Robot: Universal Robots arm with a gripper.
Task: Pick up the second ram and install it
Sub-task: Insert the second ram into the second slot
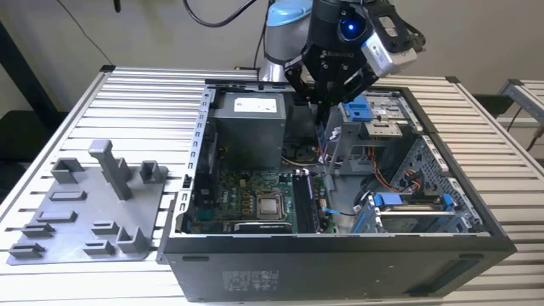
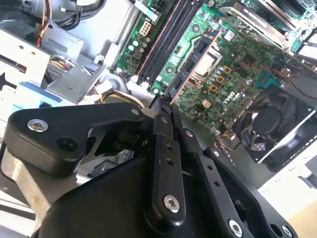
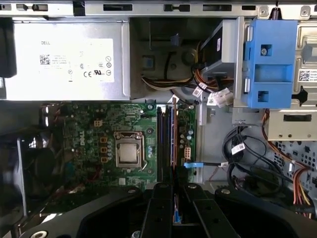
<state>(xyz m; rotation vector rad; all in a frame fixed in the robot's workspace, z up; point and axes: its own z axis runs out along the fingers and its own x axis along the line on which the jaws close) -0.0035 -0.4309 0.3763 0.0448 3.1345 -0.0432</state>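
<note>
Slatted table (image 1: pixel 127 95) — tool (image 1: pixel 322 118) vertical, gripping second ram (image 2: pixel 190 62).

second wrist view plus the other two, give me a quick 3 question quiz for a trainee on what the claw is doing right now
1. True or false: the claw is shut on the second ram.
2. Multiple choice: in the exterior view the claw hangs over
A) the grey fixture plate
B) the open computer case
C) the table beside the case
3. Short answer: in the first wrist view, what colour is the plastic drive bracket?

Key: 1 true; 2 B; 3 blue.
</note>
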